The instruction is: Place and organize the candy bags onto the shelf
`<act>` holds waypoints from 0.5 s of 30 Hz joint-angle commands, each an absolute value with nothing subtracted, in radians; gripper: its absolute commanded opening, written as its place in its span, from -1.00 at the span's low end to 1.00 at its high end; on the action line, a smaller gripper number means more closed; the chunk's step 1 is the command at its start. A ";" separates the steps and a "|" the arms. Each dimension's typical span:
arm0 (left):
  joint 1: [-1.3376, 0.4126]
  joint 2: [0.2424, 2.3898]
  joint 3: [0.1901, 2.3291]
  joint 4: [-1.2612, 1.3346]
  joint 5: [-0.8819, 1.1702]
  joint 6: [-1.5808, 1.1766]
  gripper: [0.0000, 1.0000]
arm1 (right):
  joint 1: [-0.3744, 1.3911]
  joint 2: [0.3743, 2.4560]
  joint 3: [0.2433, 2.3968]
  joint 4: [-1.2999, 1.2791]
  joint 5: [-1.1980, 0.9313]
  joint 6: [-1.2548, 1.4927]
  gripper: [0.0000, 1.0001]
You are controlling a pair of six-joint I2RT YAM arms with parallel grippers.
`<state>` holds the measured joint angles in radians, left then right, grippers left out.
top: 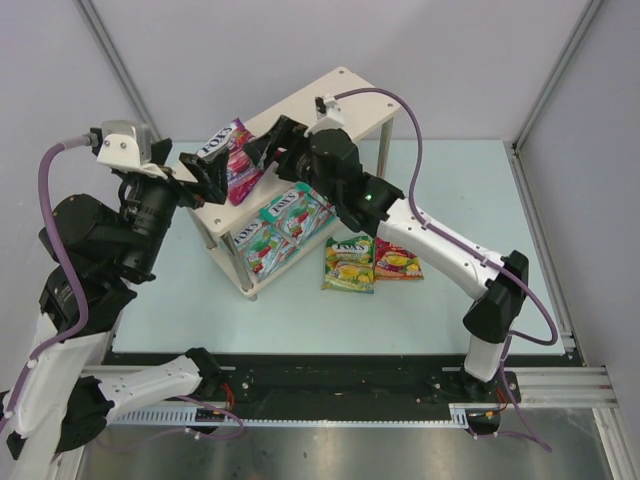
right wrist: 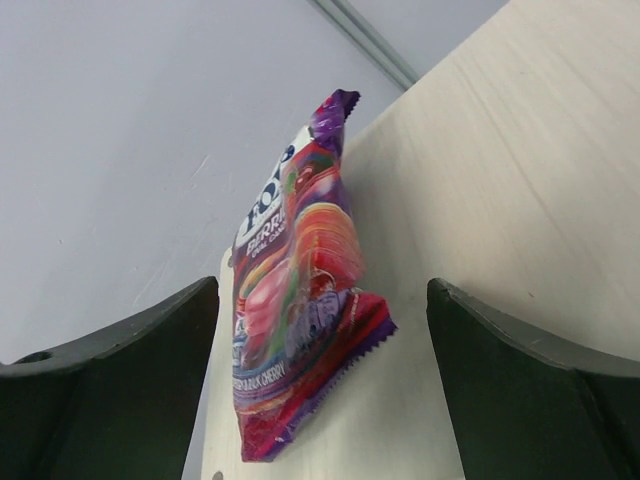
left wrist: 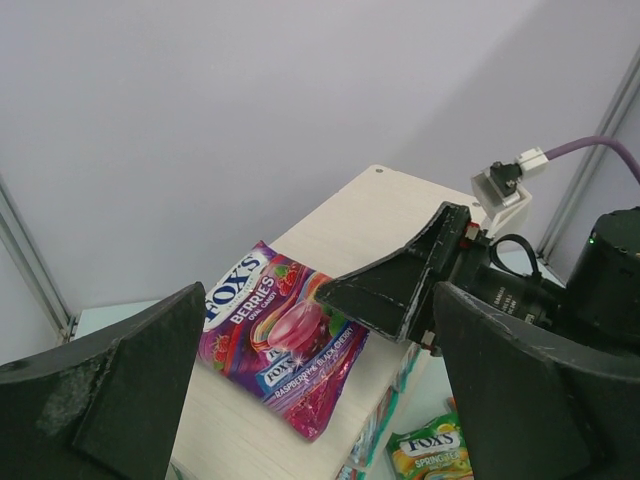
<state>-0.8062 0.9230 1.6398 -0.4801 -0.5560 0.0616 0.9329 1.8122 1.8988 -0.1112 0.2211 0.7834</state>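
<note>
Glossy purple FOX'S candy bag [left wrist: 280, 345] lies atop the pale wooden two-tier shelf [left wrist: 385, 215]. Right gripper [right wrist: 322, 295] gapes around it, gripping nothing, and left gripper [top: 205, 172] hangs wide open beside it.

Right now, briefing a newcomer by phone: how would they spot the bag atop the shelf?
Find the pale wood shelf mid-table. On its top board, at its left end, lies the purple berries bag. It alone is purple; the teal bags sit on the lower tier.

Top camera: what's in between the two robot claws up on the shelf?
The purple bag lies between the left gripper and the right gripper, on the shelf's top board. Both wrist views show it too.
</note>
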 commanded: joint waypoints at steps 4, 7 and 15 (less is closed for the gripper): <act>-0.802 0.925 1.635 -0.459 -0.549 0.072 0.99 | 0.927 1.657 1.778 -0.135 0.304 0.723 0.81; -0.802 0.928 1.632 -0.463 -0.548 0.072 0.99 | 0.922 1.566 1.679 -0.097 0.362 0.690 0.82; -0.802 0.942 1.589 -0.471 -0.499 0.025 0.99 | 0.907 1.289 1.436 -0.165 0.543 0.583 0.82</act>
<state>-0.8062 0.9268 1.6161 -0.4801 -0.5423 0.0566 0.9184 1.4330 1.5188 -0.1345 0.3981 0.6556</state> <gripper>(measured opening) 0.996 0.907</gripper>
